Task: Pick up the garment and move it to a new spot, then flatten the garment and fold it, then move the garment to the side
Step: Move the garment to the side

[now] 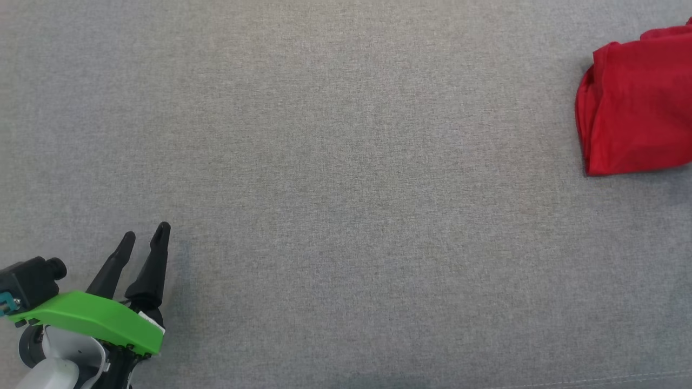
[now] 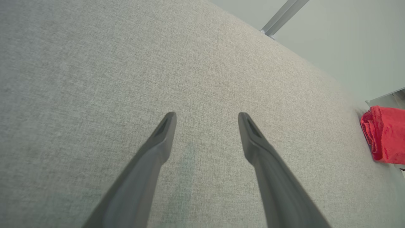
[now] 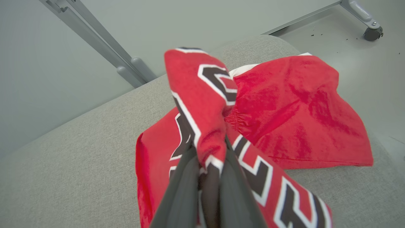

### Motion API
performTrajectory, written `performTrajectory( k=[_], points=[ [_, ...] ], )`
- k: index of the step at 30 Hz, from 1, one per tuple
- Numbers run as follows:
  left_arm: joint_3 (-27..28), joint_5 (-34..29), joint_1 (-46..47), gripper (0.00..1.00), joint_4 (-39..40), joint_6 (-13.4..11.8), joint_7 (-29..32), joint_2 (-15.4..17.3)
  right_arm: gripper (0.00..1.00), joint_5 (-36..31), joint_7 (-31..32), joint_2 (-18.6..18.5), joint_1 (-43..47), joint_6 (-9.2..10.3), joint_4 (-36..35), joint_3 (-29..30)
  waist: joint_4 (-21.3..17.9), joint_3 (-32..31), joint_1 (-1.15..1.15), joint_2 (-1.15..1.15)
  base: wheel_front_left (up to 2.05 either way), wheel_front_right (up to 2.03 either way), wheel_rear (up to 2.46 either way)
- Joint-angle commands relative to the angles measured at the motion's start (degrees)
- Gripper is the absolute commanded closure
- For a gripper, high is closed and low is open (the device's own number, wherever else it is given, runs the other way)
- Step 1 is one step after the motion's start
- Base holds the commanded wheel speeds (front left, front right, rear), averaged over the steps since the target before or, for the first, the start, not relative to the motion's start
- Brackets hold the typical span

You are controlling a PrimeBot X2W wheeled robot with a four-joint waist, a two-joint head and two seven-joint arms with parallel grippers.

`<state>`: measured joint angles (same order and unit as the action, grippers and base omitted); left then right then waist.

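Two grippers: the right gripper (image 3: 211,148) is clamped on a raised fold of the one red garment (image 3: 294,104), which lies at the right end of the grey upholstered surface (image 1: 335,162). The left gripper (image 1: 145,235), fingers spread and empty, is well apart from it. The head view cuts the garment off, and its folded lettering (image 3: 218,79) is unreadable

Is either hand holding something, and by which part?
The right hand is shut on the red garment, pinching a raised fold with black-and-white lettering. The left hand is open and holds nothing.
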<state>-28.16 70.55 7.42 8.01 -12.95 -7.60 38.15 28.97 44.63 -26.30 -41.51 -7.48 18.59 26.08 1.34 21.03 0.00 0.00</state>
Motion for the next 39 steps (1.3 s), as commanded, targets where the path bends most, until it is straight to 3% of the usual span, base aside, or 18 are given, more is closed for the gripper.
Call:
performTrajectory(
  k=[1, 12, 20, 27, 28, 29, 30, 31, 32, 35, 39],
  points=[
    [0.36, -0.67, 0.93, 0.0, 0.39, -0.28, 0.39, 0.64, 1.0, -0.55, -1.31, 0.09, -1.52, -0.02, 0.73, -0.61, -1.05, 0.85, 0.0, 0.0, 0.0, 0.0, 0.0],
    [0.86, -1.33, 2.91, 0.0, 2.41, -1.3, 1.87, 2.38, 1.0, -4.24, -9.59, 1.03, -11.05, -0.02, 6.45, -5.51, -4.08, 5.56, 0.0, 0.0, 0.0, 0.0, 0.0],
    [1.3, -1.03, 3.15, 0.0, 2.8, -1.58, 2.31, 3.31, 1.0, -6.53, -13.6, -0.97, -13.86, -0.02, 11.91, -1.69, -6.17, 7.49, 0.0, 0.0, 0.0, 0.0, 0.0],
    [1.06, -0.84, 2.4, 0.0, 2.74, -1.75, 3.33, 4.16, 1.0, -11.44, -23.91, -2.87, -12.07, -0.02, 18.41, 3.66, -7.25, 8.16, 0.0, 0.0, 0.0, 0.0, 0.0],
    [1.09, -0.75, 2.23, 0.0, 2.78, -1.7, 3.33, 4.27, 0.93, -12.49, -26.11, -2.88, -12.06, -0.02, 19.42, 4.5, -7.27, 8.2, 0.0, 0.0, 0.0, 0.0, 0.0],
    [1.12, -0.59, 2.07, 0.0, 2.78, -1.78, 3.47, 4.33, 0.98, -13.33, -27.76, -2.27, -12.17, -0.02, 20.72, 5.02, -7.28, 8.21, 0.0, 0.0, 0.0, 0.0, 0.0],
    [1.18, -0.47, 1.92, 0.0, 2.8, -1.86, 3.54, 4.46, 0.95, -14.41, -29.48, -1.73, -12.32, -0.02, 21.9, 5.48, -7.29, 8.22, 0.0, 0.0, 0.0, 0.0, 0.0],
    [1.2, -0.43, 1.79, 0.0, 2.85, -1.95, 3.61, 4.6, 0.75, -15.31, -31.4, -1.46, -12.68, -0.02, 22.92, 6.05, -7.27, 8.22, 0.0, 0.0, 0.0, 0.0, 0.0],
    [1.21, -0.38, 1.71, 0.0, 2.89, -2.02, 3.7, 4.64, 0.89, -16.03, -33.04, -1.18, -13.12, -0.02, 23.86, 6.34, -7.22, 8.18, 0.0, 0.0, 0.0, 0.0, 0.0],
    [1.1, -0.29, 1.7, 0.0, 3.07, -2.23, 3.92, 4.81, 1.0, -18.04, -36.98, -0.72, -14.51, -0.01, 26.72, 7.19, -6.99, 8.14, 0.0, 0.0, 0.0, 0.0, 0.0],
    [1.16, -0.27, 2.05, 0.0, 3.04, -2.32, 3.7, 4.39, 1.0, -18.89, -38.98, -0.37, -17.03, -0.02, 29.65, 6.3, -6.41, 8.25, 0.0, 0.0, 0.0, 0.0, 0.0]
  ],
)
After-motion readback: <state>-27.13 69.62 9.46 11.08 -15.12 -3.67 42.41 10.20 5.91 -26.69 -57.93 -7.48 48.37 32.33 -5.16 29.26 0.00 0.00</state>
